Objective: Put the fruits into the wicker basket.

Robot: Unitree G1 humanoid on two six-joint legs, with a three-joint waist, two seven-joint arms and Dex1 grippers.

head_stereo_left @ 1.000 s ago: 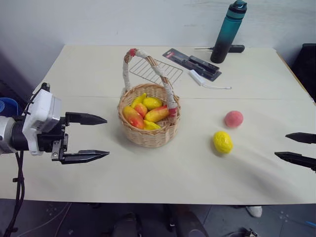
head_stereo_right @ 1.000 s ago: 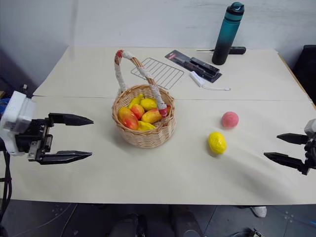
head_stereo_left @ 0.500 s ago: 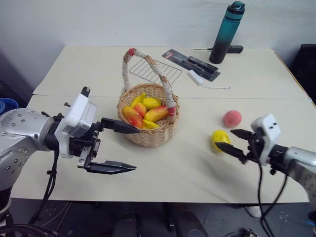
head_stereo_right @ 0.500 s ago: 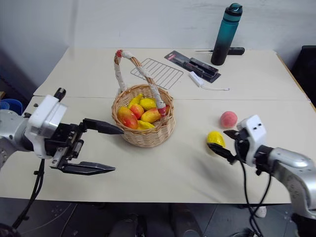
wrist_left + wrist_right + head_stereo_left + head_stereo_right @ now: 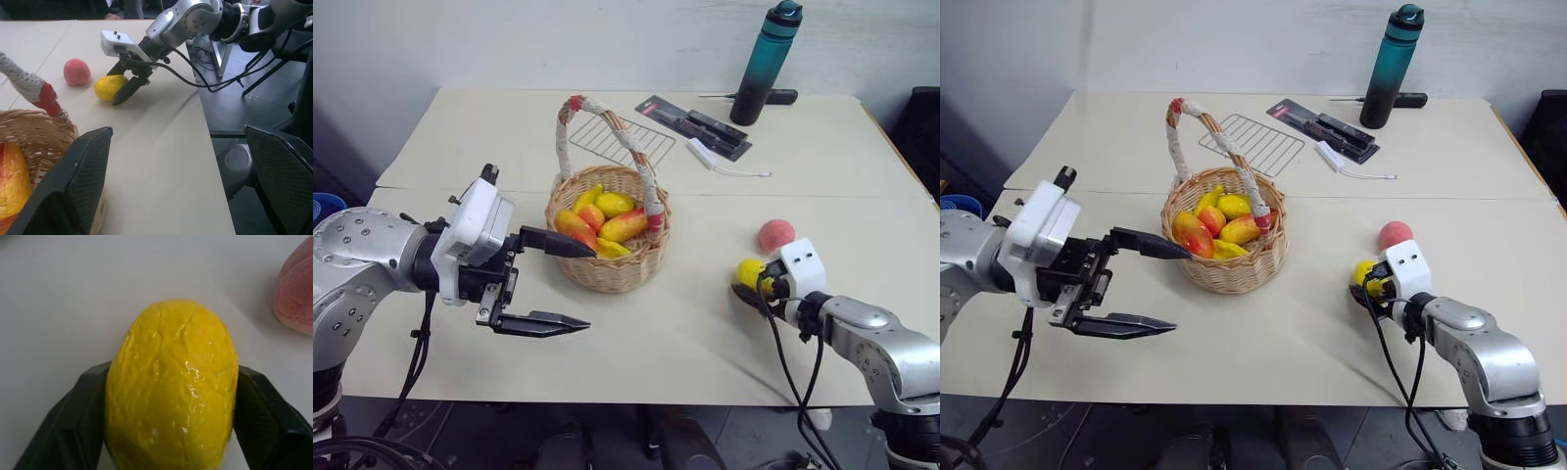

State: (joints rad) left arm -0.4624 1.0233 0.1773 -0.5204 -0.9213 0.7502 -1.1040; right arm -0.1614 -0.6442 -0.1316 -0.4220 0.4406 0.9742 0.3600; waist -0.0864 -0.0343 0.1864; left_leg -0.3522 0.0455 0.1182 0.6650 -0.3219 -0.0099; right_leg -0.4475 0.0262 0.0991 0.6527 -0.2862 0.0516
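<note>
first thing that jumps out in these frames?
The right pincer closed around the yellow lemon on the table, with the peach loose just beyond it. Next, the wicker basket mid-table, already full of fruit, with the left pincer open beside it.

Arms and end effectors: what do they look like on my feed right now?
Both arms have silver-grey metal shells and black cables along them. Each wrist carries a white boxy housing, and each end effector, left and right, has two slim, tapered black fingers with textured inner faces.
</note>
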